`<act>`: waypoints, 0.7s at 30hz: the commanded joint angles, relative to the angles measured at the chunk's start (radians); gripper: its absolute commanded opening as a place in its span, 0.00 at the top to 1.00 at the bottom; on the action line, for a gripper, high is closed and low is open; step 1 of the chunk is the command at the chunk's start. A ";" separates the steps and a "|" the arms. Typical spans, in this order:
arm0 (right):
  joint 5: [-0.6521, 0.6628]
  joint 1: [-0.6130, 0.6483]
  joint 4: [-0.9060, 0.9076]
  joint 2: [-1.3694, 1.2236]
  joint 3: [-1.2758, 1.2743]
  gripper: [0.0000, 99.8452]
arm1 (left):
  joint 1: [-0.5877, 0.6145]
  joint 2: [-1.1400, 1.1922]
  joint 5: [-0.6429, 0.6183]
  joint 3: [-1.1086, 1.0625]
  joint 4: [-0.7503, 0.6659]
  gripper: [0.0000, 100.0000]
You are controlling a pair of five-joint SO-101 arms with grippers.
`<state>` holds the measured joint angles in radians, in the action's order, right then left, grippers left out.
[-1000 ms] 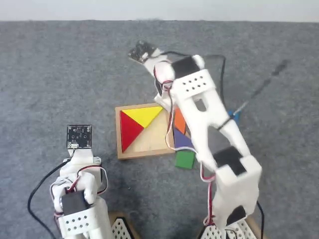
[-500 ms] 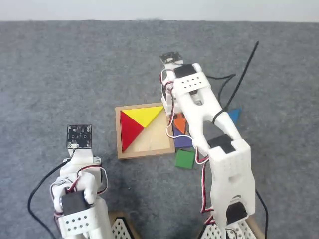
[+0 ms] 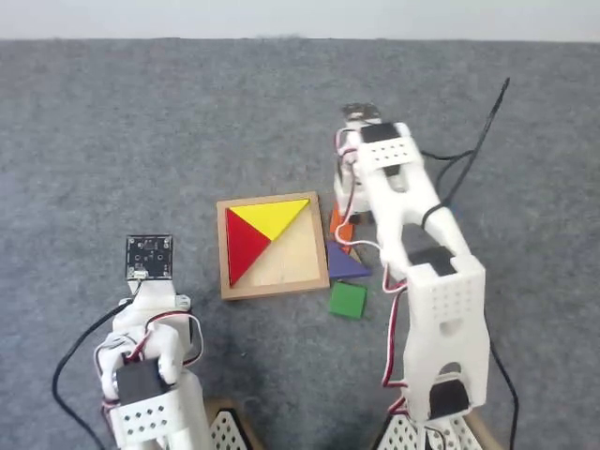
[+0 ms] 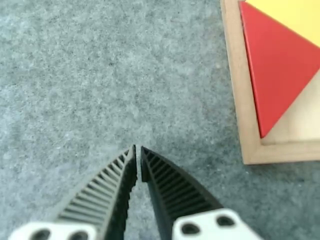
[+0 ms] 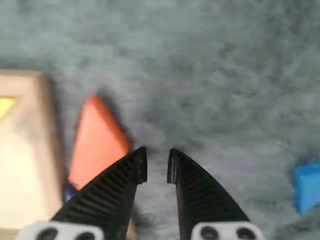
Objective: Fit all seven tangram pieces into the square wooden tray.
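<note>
The square wooden tray [image 3: 298, 253] lies mid-table with a yellow triangle [image 3: 272, 216] and a red triangle [image 3: 244, 246] in it. Along its right side lie an orange piece [image 3: 337, 225], a purple triangle [image 3: 345, 263] and a green square [image 3: 348, 300]. My right arm [image 3: 403, 206] stretches over the carpet just right of these. Its gripper [image 5: 156, 156] hangs slightly open and empty beside the orange piece [image 5: 95, 142], with a blue piece [image 5: 306, 192] farther off. My left gripper [image 4: 138, 151] is shut and empty over carpet, near the tray's corner [image 4: 235, 90] and the red triangle [image 4: 280, 65].
Grey carpet covers the table. The left arm [image 3: 145, 375] is folded back at the near left edge. A black cable [image 3: 473, 155] loops off the right arm. Open carpet lies left of and beyond the tray.
The right arm has swung to the right, from over the tray's far right corner to beside the orange piece, uncovering the purple triangle. The left arm has stayed still.
</note>
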<state>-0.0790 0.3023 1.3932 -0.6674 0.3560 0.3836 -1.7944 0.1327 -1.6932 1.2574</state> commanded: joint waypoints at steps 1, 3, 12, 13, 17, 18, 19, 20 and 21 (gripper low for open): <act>-0.008 -0.053 -0.022 0.022 0.006 0.92 | 0.003 -0.018 0.009 0.008 0.005 0.98; -0.008 -0.053 -0.010 0.038 0.017 0.92 | 0.003 -0.018 0.009 0.008 0.005 0.98; -0.009 0.157 0.044 0.185 0.011 0.92 | 0.003 -0.018 0.009 0.008 0.005 0.98; -0.003 0.179 0.039 0.186 0.011 0.92 | 0.003 -0.018 0.009 0.008 0.005 0.98; -0.002 0.220 0.024 0.156 0.008 0.92 | 0.003 -0.018 0.009 0.008 0.005 0.98; -0.002 0.220 0.024 0.140 0.008 0.91 | 0.003 -0.018 0.009 0.008 0.005 0.98; -0.002 0.216 0.024 0.124 0.008 0.91 | 0.003 -0.018 0.009 0.008 0.005 0.98; -0.005 0.203 0.024 0.107 0.008 0.91 | 0.003 -0.018 0.009 0.008 0.005 0.98; -0.005 0.193 0.024 0.091 0.008 0.91 | 0.003 -0.018 0.009 0.008 0.005 0.98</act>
<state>-0.0790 0.5140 1.4239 -0.5600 0.3560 0.3836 -1.7944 0.1327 -1.6932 1.2574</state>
